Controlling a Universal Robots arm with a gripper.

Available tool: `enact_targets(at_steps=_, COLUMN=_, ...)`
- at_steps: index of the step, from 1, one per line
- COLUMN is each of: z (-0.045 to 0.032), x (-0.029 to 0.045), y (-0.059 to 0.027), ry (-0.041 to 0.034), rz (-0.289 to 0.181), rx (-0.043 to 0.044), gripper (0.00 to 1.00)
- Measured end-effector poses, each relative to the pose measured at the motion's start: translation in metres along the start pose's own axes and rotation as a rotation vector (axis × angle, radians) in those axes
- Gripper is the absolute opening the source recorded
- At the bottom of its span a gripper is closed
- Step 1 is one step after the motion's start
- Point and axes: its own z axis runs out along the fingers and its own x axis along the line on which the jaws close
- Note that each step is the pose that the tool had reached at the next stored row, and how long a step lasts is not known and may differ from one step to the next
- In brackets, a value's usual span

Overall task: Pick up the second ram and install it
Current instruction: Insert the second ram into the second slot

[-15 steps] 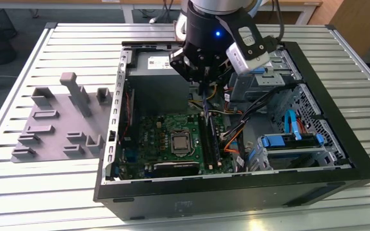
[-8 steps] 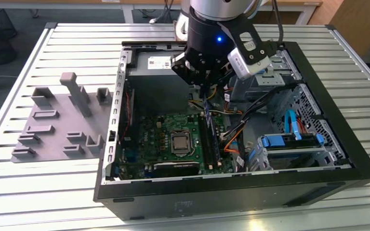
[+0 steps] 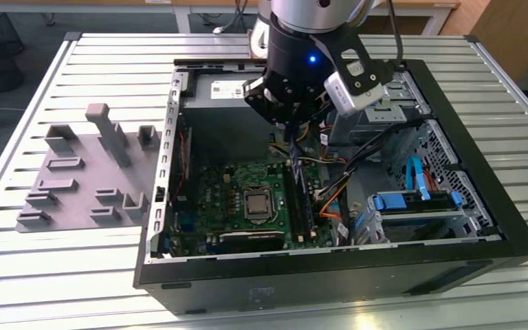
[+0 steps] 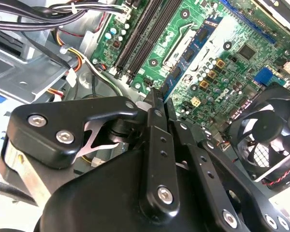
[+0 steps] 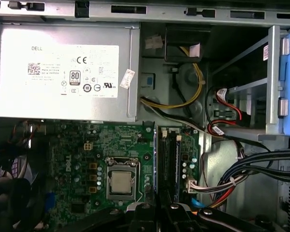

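1. In the exterior view, the gripper (image 3: 293, 124) hangs inside an open computer case (image 3: 484, 227) that lies on a slatted metal table (image 3: 90, 275), above the far part of the motherboard (image 3: 236, 199).
2. In the second wrist view, the two black fingers (image 4: 157, 121) stand close together, their tips nearly meeting; whether a thin board is pinched between them cannot be told.
3. In the first wrist view, a blue-green stick, the second ram (image 5: 156, 162), stands on edge in line with the long black memory slots (image 5: 169, 159) beside the processor socket (image 5: 121, 181), its near end meeting the fingertips (image 5: 157, 210) at the picture's edge.
4. Whether the stick is seated in a slot or held just above it cannot be told.
5. In the exterior view, a grey holder tray (image 3: 80, 185) lies on the table at the exterior view's left of the case, well apart from the gripper.
6. A grey power supply (image 5: 63, 67) fills the far corner of the case, with yellow and black cables (image 5: 183, 96) running beside it.
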Motion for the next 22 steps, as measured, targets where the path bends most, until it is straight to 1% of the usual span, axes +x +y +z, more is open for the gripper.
enact_targets(at_steps=3, z=0.0055, x=-0.0006, y=-0.0001, ry=0.0055, rz=0.0, rx=0.0001, gripper=0.14)
enact_targets(at_steps=6, z=0.0109, x=-0.0007, y=-0.0003, ry=0.0073, rz=0.0, rx=0.0, gripper=0.14)
enact_targets(at_steps=9, z=0.0145, x=-0.0008, y=-0.0025, ry=0.0089, rz=0.0, rx=-0.0002, gripper=0.14)
enact_targets(at_steps=12, z=0.0196, x=-0.0011, y=-0.0034, ry=0.0122, rz=0.0, rx=-0.0006, gripper=0.14)
enact_targets(at_steps=15, z=0.0227, x=-0.0017, y=-0.0054, ry=0.0151, rz=0.0, rx=-0.0011, gripper=0.14)
enact_targets(at_steps=17, z=0.0245, x=-0.0041, y=-0.0064, ry=0.0166, rz=0.0, rx=-0.0013, gripper=0.14)
enact_targets(at_steps=19, z=0.0258, x=-0.0069, y=-0.007, ry=0.0174, rz=0.0, rx=-0.0011, gripper=0.14)
enact_targets(at_steps=22, z=0.0267, x=-0.0078, y=-0.0071, ry=0.0177, rz=0.001, rx=-0.0009, gripper=0.14)
